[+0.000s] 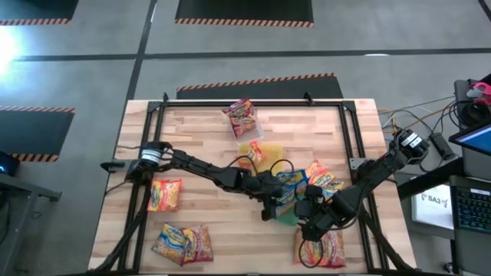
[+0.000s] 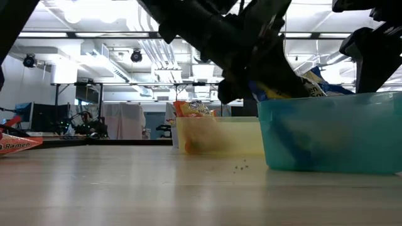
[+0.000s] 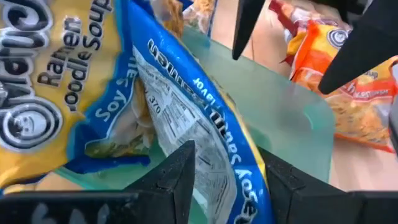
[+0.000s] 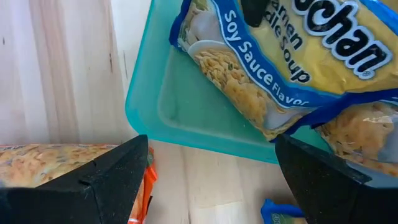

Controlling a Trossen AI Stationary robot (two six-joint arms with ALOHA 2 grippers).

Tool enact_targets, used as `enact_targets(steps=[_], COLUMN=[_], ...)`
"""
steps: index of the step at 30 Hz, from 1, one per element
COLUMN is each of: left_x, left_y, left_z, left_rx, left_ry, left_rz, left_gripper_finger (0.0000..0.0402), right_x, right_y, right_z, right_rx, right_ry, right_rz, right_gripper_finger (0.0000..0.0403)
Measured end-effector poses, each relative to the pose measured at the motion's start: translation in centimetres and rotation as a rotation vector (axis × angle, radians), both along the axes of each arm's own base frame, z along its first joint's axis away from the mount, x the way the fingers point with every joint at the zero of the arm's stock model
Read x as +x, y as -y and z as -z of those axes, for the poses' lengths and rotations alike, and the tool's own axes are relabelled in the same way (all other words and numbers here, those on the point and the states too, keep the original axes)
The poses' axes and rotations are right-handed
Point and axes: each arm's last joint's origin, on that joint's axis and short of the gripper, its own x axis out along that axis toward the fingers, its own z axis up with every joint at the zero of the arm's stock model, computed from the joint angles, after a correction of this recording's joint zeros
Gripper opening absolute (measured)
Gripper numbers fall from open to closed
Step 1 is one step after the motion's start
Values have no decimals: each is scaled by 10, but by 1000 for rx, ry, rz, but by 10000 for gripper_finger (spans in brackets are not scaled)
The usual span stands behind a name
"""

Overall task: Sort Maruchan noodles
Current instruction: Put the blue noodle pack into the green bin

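Note:
A blue-and-yellow Maruchan packet sits tilted over the teal tray, and my left gripper is shut on it. A second blue packet lies in the same tray. My right gripper hangs open above the tray's near corner, touching nothing. An orange packet stands in the yellow tray. A red packet lies in a clear tray at the far side. My left gripper pinches the blue packet between its two fingers at an edge that shows the white printed back. The fingers slant down from the table's left. The packet is tilted, sticking up above the teal tray's rim, its lower part inside the tray.
Orange packets lie loose on the wood at the left and near right; more sit right of the trays. A blue-and-yellow packet and a dark red one lie near left. A black frame borders the table.

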Motion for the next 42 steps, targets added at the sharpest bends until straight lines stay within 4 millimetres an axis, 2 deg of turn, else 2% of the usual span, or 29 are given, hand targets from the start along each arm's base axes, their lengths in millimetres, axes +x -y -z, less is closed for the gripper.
enact_targets(steps=[3, 9, 16, 23, 28, 32, 36, 42], left_x=[3, 4, 3, -6, -16, -23, -28, -17], left_y=[1, 2, 4, 28, 42, 53, 67, 72], left_z=[-6, -8, -8, -8, -2, -1, -2, -28], left_rx=[34, 85, 91, 75, 131, 162, 155, 238], left_ry=[-22, -73, -68, -96, -189, -229, -225, -113], left_rz=[26, 85, 148, 290, 230, 160, 144, 164], left_gripper_finger=[96, 9, 1, 0, 0, 0, 0, 0], right_x=[0, -1, -7, -22, -31, -33, -35, -32], right_y=[0, 0, -2, -5, -2, 0, 2, 9], right_z=[0, -2, -11, -29, -35, -32, -20, 2], right_rx=[-1, 13, 74, 125, 91, 61, 26, -37], right_ry=[-2, -1, 15, 63, 69, 61, 27, -34], right_rz=[0, 15, 19, -1, -2, 12, 9, 24], right_gripper_finger=[340, 340, 340, 340, 340, 340, 341, 341])
